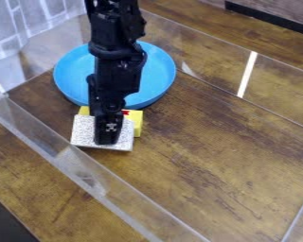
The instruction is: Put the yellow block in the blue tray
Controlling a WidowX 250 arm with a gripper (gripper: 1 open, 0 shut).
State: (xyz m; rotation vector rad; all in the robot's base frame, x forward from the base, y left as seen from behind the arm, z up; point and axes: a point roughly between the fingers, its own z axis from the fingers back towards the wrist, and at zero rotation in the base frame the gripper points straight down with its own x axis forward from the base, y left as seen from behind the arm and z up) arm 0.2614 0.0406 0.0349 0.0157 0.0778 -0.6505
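**Q:** Where is the yellow block [133, 121]?

**A:** On a dark wooden table [218, 161], just in front of the blue tray [161, 76] and outside it. It sits against the far right edge of a white speckled block [88, 132]; the two appear to touch.

**Q:** What does the block look like?

**A:** Only a small part shows: a bright yellow corner and side, boxy in shape, with a hint of red at its top edge near the arm. The rest is hidden behind the gripper [109, 136] and the speckled block. No label can be made out at this size.

**Q:** And the tray?

**A:** A round, shallow, bright blue dish with a raised rim, much wider than either block. Much of its middle is covered by the black arm [116, 47].

**Q:** What is the gripper doing?

**A:** It points straight down, its tip low over the white speckled block. The jaws are not spread wide, and seem to have hold of the speckled block. Whether a finger touches the yellow block cannot be told from this angle.

**Q:** Anything else in the scene?

**A:** Clear plastic walls [65, 165] run along the table's edges, catching pale reflections.
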